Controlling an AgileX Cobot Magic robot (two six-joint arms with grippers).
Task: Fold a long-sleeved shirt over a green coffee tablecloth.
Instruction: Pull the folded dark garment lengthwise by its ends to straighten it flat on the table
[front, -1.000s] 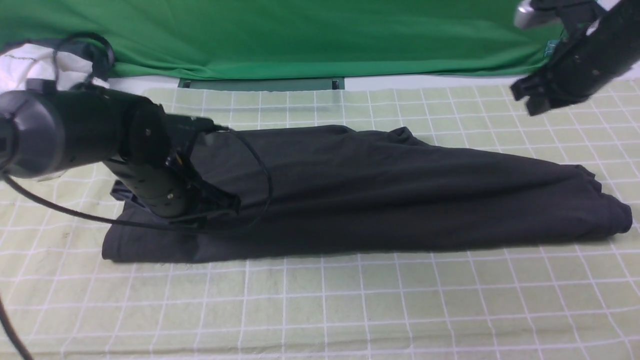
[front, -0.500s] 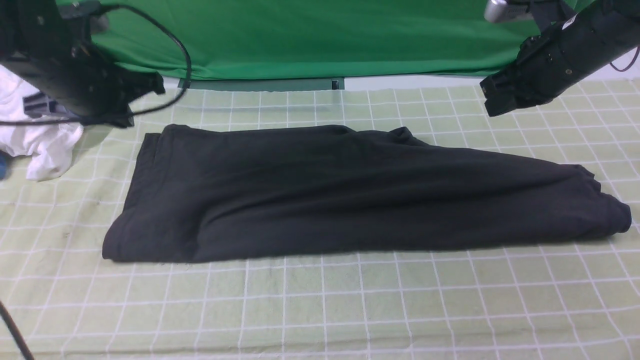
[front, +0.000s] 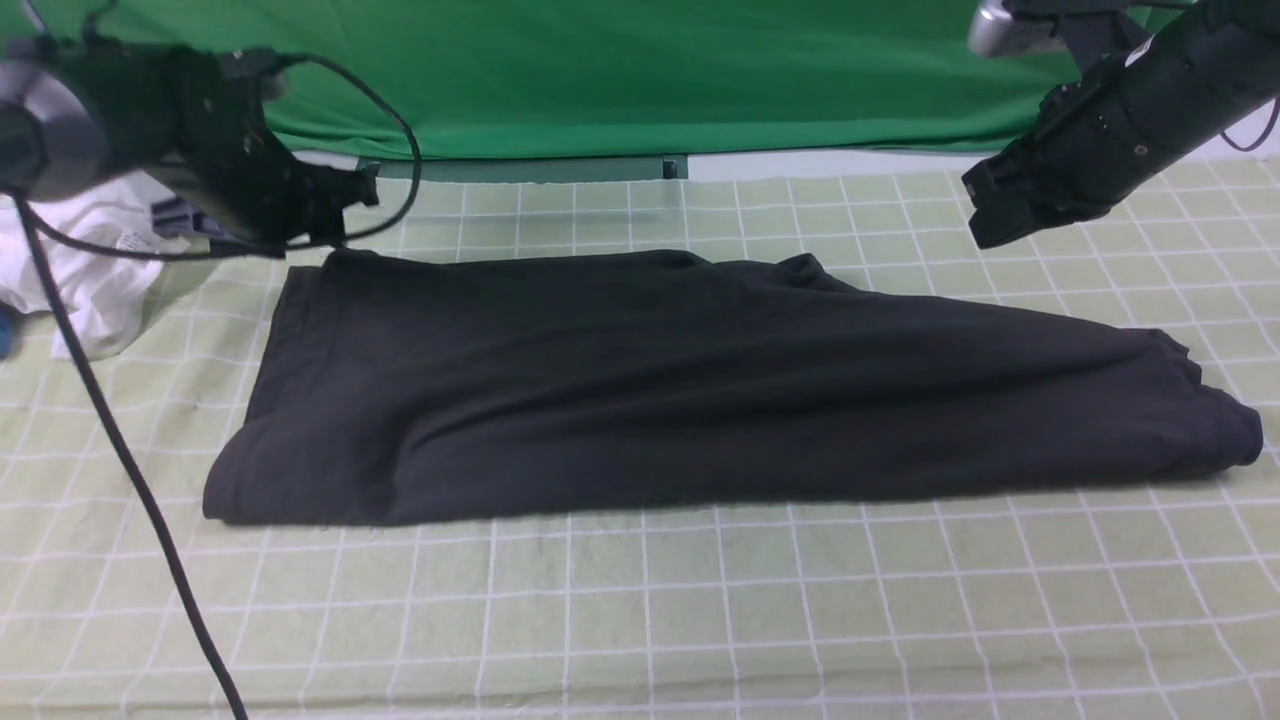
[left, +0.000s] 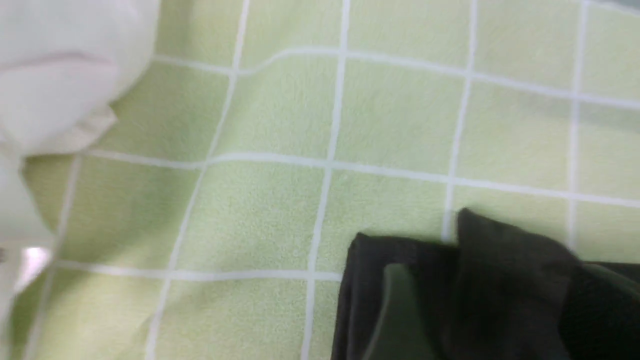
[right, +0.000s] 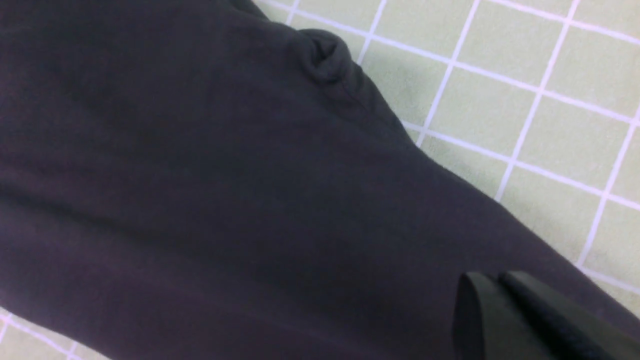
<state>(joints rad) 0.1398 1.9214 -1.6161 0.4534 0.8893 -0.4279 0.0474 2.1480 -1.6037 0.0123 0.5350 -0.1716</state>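
— Long-sleeved shirt (front: 700, 390): where does it lie?

— Flat on the green coffee tablecloth (front: 700, 620), across its middle. It is folded into a long black band running left to right, broad at its left end, narrower and bunched at its right end.

— And the left gripper (front: 335, 205)?

— It hovers just above the shirt's far left corner, clear of the fabric. In the left wrist view its jaws stand apart, with that corner showing between them. Nothing is gripped.

— The right gripper (front: 985, 215)?

— It hangs in the air beyond the shirt's far edge, toward the shirt's right end and well apart from it. In the right wrist view its fingers (right: 500, 310) are pressed together and hold nothing, with the shirt's cloth beneath them.

— What else is around the shirt?

— A crumpled white garment (front: 95, 290) lies left of the shirt's far left corner. A black cable (front: 130, 450) drops from the left arm and crosses the tablecloth left of the shirt. Plain bright green fabric (front: 620, 70) hangs behind the shirt.
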